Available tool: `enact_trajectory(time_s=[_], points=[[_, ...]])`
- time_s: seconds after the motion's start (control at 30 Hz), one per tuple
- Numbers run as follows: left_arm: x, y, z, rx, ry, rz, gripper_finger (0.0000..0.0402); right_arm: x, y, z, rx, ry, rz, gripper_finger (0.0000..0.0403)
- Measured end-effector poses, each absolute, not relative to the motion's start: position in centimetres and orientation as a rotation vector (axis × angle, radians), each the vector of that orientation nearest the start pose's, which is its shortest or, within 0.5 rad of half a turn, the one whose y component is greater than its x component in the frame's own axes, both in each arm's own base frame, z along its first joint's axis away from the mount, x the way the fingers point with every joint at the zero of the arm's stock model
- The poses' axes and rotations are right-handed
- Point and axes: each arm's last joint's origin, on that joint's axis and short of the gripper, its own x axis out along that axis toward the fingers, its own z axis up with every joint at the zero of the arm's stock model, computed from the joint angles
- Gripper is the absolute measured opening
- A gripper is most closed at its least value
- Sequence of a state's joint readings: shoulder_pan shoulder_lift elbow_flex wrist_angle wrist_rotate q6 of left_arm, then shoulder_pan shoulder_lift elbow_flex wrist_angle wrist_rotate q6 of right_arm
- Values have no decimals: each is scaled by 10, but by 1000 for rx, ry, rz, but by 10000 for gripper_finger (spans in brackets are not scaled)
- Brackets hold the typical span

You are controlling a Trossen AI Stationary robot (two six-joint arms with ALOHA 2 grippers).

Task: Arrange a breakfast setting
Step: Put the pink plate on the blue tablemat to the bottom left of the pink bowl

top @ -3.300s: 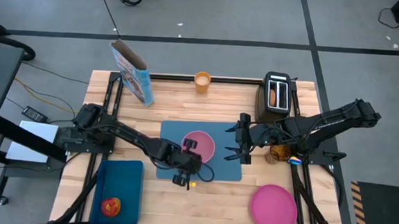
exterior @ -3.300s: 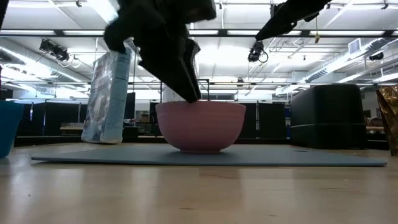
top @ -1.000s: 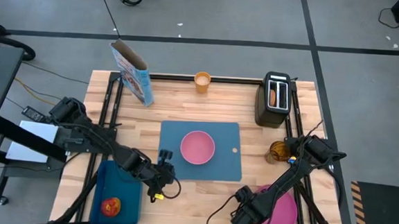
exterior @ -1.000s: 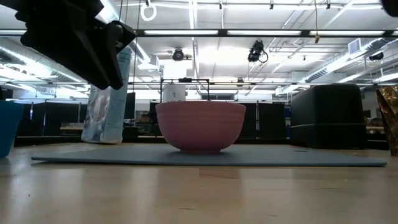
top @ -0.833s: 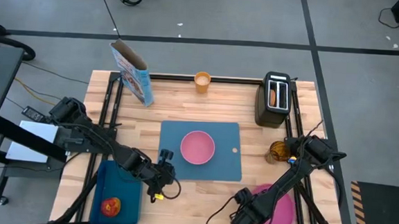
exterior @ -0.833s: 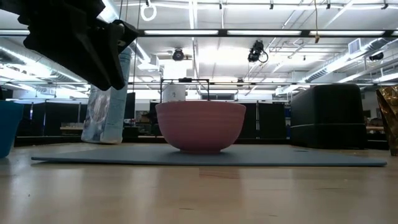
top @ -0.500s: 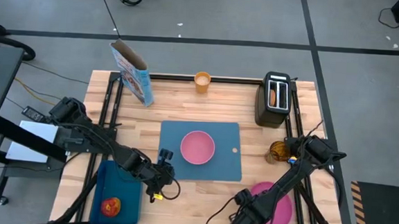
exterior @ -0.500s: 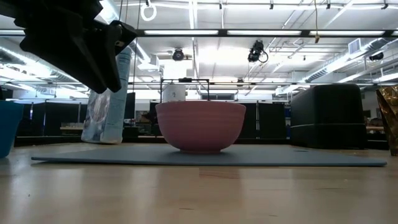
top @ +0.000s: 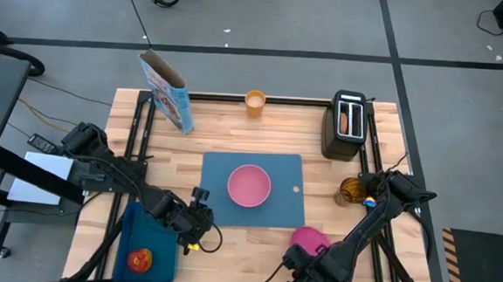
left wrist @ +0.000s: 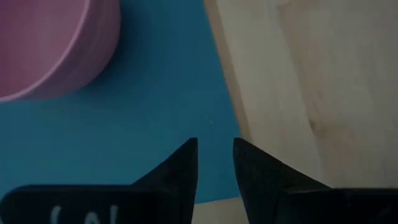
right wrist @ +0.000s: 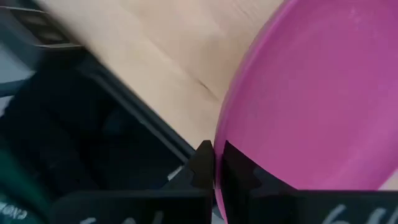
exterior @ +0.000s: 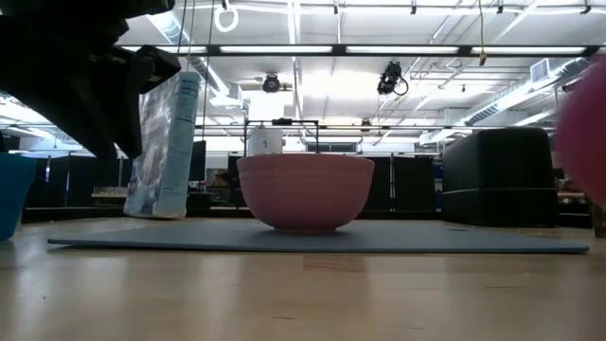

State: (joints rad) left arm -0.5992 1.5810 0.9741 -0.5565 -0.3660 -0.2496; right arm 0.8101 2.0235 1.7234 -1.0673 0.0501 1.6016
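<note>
The round pink plate [top: 309, 239] is up off the table near the front edge, steeply tilted, with my right gripper [top: 302, 252] shut on it. It shows as a pink blur [exterior: 587, 123] in the low view. The pink bowl [top: 249, 185] sits on the blue placemat [top: 273, 214]. My left gripper [top: 196, 209] hovers open over the placemat's near left corner [left wrist: 214, 124], with nothing between its fingers. An orange cup [top: 254, 102] and the blue cereal box [top: 169, 94] stand at the far edge. A red apple [top: 139, 259] lies on the dark-blue tray [top: 154, 231]. My right gripper pinches the plate's rim [right wrist: 219, 149] between its two fingers, one finger on each face. The fingers come from above, pointing down, at the plate's near left side. The plate hangs steeply tilted, and its lower edge [exterior: 592, 204] shows above the tabletop.
A black toaster [top: 347, 125] with toast in its slot stands at the far right corner. An amber object [top: 349, 191] sits right of the placemat. Bare wood lies in front of the placemat and around the cup.
My right gripper has come down and gone toward the table's front edge, and now has the plate's rim in its fingers. The plate, which lay flat at the near right corner, has tipped up steeply and come clear of the table. My left gripper has tipped slightly toward the left.
</note>
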Motion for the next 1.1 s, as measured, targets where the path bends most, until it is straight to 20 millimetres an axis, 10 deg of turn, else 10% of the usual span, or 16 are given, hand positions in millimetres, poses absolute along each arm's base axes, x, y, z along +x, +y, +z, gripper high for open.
enact_trajectory(time_s=[0.47, 0.87, 1.1], points=[[246, -150, 197, 297, 1067, 26, 110, 289, 298, 252, 353, 1204, -190, 16], [216, -138, 286, 169, 956, 27, 110, 328, 305, 269, -275, 784, 279, 16], [194, -120, 348, 76, 733, 41, 110, 382, 273, 235, -490, 776, 418, 16]])
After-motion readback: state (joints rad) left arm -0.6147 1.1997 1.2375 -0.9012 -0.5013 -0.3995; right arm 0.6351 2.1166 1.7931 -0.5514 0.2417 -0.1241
